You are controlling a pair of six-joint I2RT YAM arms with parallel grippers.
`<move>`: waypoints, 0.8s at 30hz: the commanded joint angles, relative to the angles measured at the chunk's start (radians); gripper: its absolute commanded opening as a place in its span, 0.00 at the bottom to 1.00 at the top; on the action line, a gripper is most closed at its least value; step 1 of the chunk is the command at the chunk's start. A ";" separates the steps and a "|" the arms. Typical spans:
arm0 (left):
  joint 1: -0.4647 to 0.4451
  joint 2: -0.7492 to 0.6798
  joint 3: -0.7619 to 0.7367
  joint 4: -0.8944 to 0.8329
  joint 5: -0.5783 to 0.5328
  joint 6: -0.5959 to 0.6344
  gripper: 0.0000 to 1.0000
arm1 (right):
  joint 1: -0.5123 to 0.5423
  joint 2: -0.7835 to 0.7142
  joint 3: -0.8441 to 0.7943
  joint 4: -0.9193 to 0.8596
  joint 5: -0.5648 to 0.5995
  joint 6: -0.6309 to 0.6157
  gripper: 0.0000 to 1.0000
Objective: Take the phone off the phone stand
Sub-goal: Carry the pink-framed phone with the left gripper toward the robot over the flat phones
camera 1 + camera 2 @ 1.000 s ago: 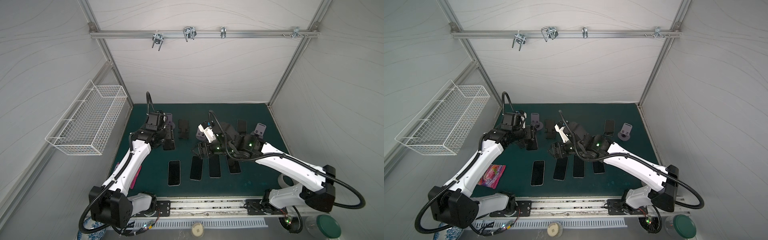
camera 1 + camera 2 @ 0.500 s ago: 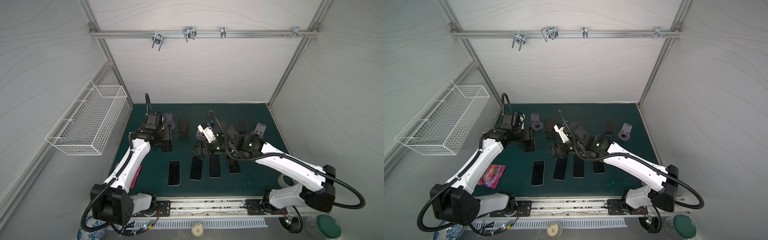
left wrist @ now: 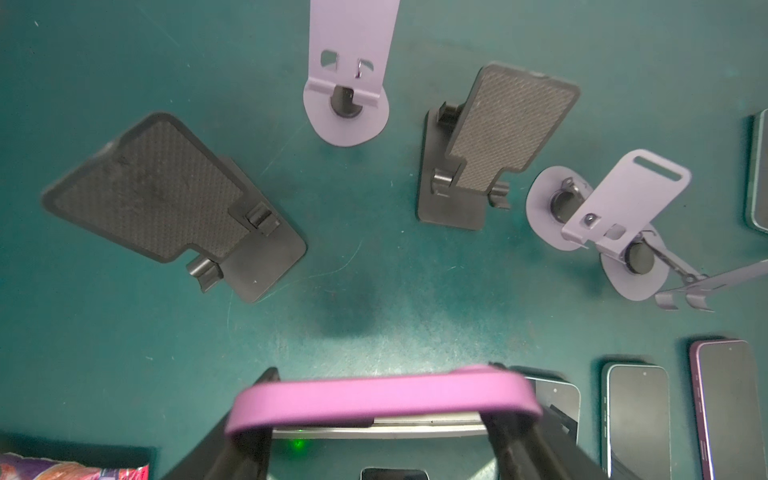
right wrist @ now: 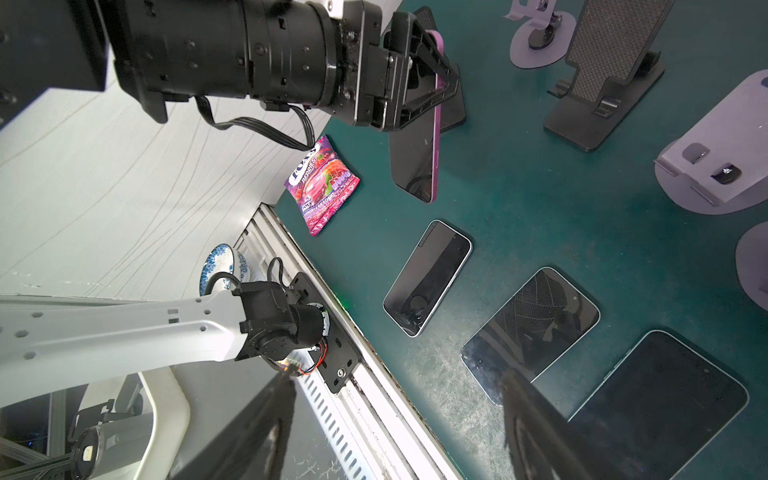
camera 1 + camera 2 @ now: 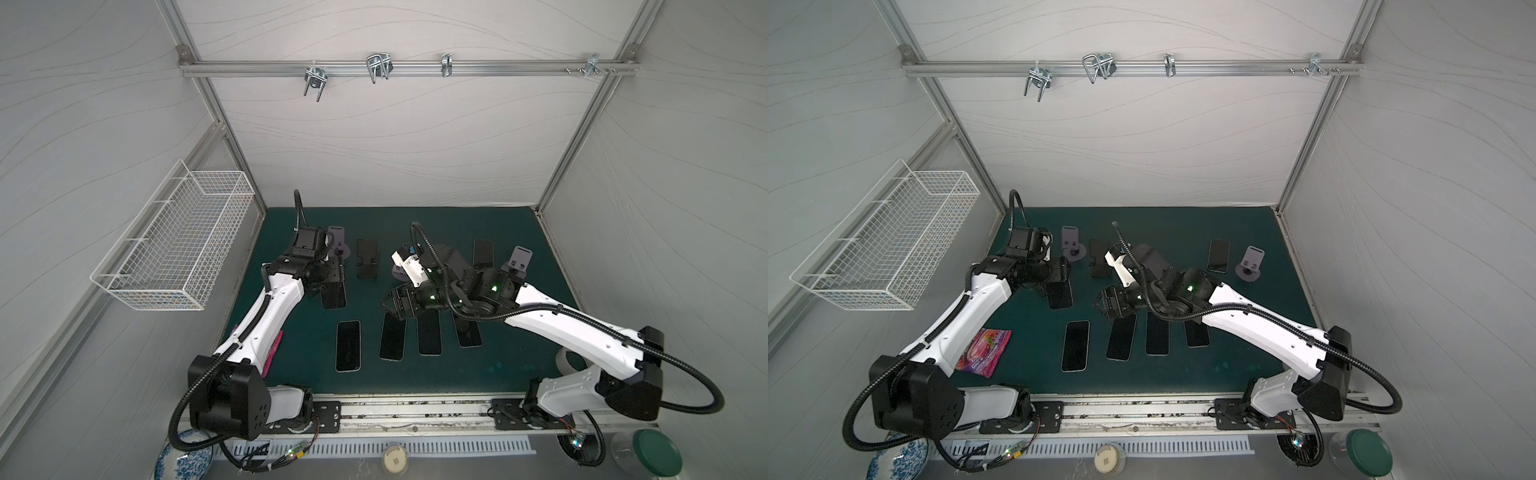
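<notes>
Hanging above the counter (image 5: 498,365), clamped in the left gripper (image 3: 380,432), the pink-cased phone (image 3: 382,397) was near 2 bare black stands (image 3: 166,191). 4 flat phones (image 5: 348,345) lay in a row, with 1 rear phone (image 5: 483,253) farther back. At least 3 lilac stands (image 3: 353,83) stood around. The right gripper (image 4: 395,378), parted and holding nothing, hovered over the row, its arm hiding part of it.

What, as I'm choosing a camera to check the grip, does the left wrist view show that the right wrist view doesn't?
Left wrist only: a further phone at the frame edge. Right wrist only: the dark screen of the purple-cased phone, the blue-patterned plate. Both: the left gripper shut on that phone, the candy bag, an empty black stand.
</notes>
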State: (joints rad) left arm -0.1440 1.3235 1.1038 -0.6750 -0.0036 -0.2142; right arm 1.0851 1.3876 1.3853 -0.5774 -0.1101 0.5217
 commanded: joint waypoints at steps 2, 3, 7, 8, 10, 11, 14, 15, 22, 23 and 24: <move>0.006 0.030 0.020 0.049 0.011 -0.011 0.59 | -0.008 -0.002 -0.005 -0.006 -0.012 -0.024 0.79; 0.006 0.038 0.023 0.049 0.010 -0.014 0.59 | -0.011 -0.004 -0.007 -0.008 -0.017 -0.025 0.79; 0.006 0.056 0.032 0.049 0.003 -0.020 0.59 | -0.016 -0.026 -0.016 -0.013 -0.020 -0.032 0.79; 0.006 0.059 0.031 0.051 0.002 -0.023 0.59 | -0.017 -0.032 -0.020 -0.014 -0.021 -0.033 0.79; 0.005 0.064 0.031 0.052 -0.004 -0.021 0.59 | -0.021 -0.048 -0.036 -0.014 -0.023 -0.035 0.79; 0.006 0.066 0.031 0.052 -0.008 -0.020 0.59 | -0.023 -0.051 -0.043 -0.014 -0.023 -0.037 0.79; 0.006 0.071 0.031 0.053 -0.016 -0.025 0.59 | -0.038 -0.059 -0.062 -0.013 -0.036 -0.049 0.79; 0.006 0.074 0.031 0.054 -0.013 -0.030 0.59 | -0.048 -0.057 -0.065 -0.014 -0.048 -0.053 0.79; 0.006 0.094 0.039 0.052 -0.016 -0.055 0.58 | -0.107 -0.026 -0.028 -0.047 -0.127 -0.084 0.79; 0.006 0.095 0.041 0.050 -0.018 -0.058 0.58 | -0.111 -0.026 -0.021 -0.050 -0.130 -0.089 0.79; 0.006 0.097 0.042 0.047 -0.018 -0.057 0.58 | -0.114 -0.027 -0.019 -0.052 -0.134 -0.096 0.79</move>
State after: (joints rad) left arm -0.1436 1.4136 1.1038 -0.6594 -0.0097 -0.2497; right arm 0.9794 1.3586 1.3346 -0.6018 -0.2043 0.4587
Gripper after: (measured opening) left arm 0.735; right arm 0.792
